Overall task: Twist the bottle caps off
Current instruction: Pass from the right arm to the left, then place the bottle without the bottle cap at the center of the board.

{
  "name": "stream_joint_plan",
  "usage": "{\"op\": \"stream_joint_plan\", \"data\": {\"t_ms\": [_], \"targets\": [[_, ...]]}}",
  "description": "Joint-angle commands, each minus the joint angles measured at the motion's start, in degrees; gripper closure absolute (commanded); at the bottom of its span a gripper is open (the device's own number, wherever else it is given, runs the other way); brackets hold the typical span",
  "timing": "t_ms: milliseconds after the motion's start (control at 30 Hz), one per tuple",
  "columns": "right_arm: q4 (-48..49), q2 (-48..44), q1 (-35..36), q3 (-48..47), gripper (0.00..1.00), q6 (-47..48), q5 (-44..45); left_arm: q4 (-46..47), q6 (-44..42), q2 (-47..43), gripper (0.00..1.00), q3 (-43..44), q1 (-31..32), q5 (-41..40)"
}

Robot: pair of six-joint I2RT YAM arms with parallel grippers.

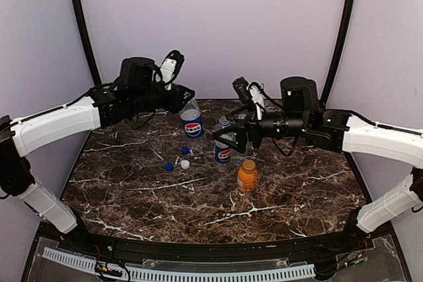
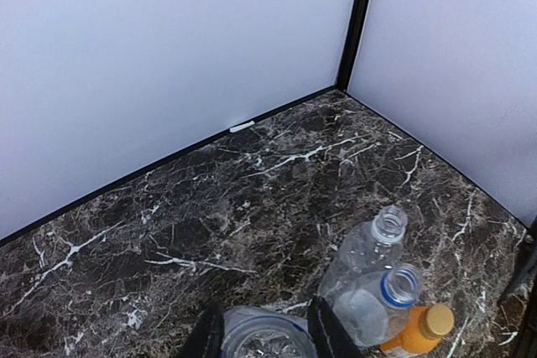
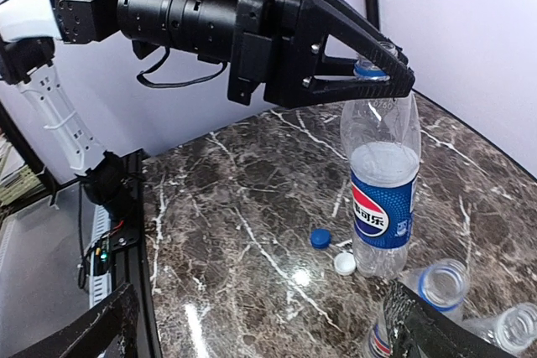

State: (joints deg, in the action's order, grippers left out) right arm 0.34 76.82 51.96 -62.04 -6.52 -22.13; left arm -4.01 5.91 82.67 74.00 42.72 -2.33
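Orange plastic marks the one job left: the orange cap (image 2: pixel 437 319) is still screwed onto the short orange bottle (image 1: pixel 247 176), which stands toward the front of the group on the marble counter (image 1: pixel 297 196). Two blue caps (image 1: pixel 186 150) and a white cap (image 1: pixel 185 164) lie loose on the counter just left of the bottles. The Pepsi bottle (image 3: pixel 383 207), the second blue-labelled bottle (image 1: pixel 224 152) and the clear bottle (image 2: pixel 369 245) all show open mouths. The step in hand appears to be the change-over to that last bottle. The next move likely calls for one gripper to steady the orange bottle's body while the other closes on its cap and twists. The left gripper (image 3: pixel 390 71) is clamped on the Pepsi bottle's neck and holds it upright at the rear of the group. The right gripper (image 3: pixel 268 329) hangs spread wide beside the blue-labelled bottle, grasping nothing.
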Motion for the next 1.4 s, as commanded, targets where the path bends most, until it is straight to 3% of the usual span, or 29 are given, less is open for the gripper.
{"op": "stream_joint_plan", "data": {"t_ms": [0,300,567,633,900,1033,1367], "targets": [[-1.99,-3.44,-0.88,2.11,0.02,-2.18,9.84,6.29,-2.32,7.75,1.0,6.17,-1.94,-0.62],[-8.88,-8.42,-1.04,6.37,0.07,-3.05,16.9,7.76,-5.45,22.51,1.0,15.58,-2.73,2.15],[-10.11,-10.31,-1.08,10.63,0.09,-4.31,18.98,6.85,-7.45,25.81,0.99,16.24,-2.73,4.2],[-10.01,-10.01,-1.12,10.99,0.09,-4.45,18.9,6.75,-7.52,25.96,0.96,15.89,-2.73,4.35],[-10.79,-7.58,-1.08,11.13,0.1,-4.2,19.14,6.82,-7.73,25.97,0.6,15.11,-2.73,5.11],[-11.05,-6.75,-1.08,11.27,0.1,-4.05,19.14,6.64,-7.63,25.89,0.49,15.44,-2.73,5.39],[-11.69,-3.98,-1.08,11.93,0.12,-3.67,19.7,5.96,-7.45,24.83,0.38,15.4,-2.73,6.32]]}}
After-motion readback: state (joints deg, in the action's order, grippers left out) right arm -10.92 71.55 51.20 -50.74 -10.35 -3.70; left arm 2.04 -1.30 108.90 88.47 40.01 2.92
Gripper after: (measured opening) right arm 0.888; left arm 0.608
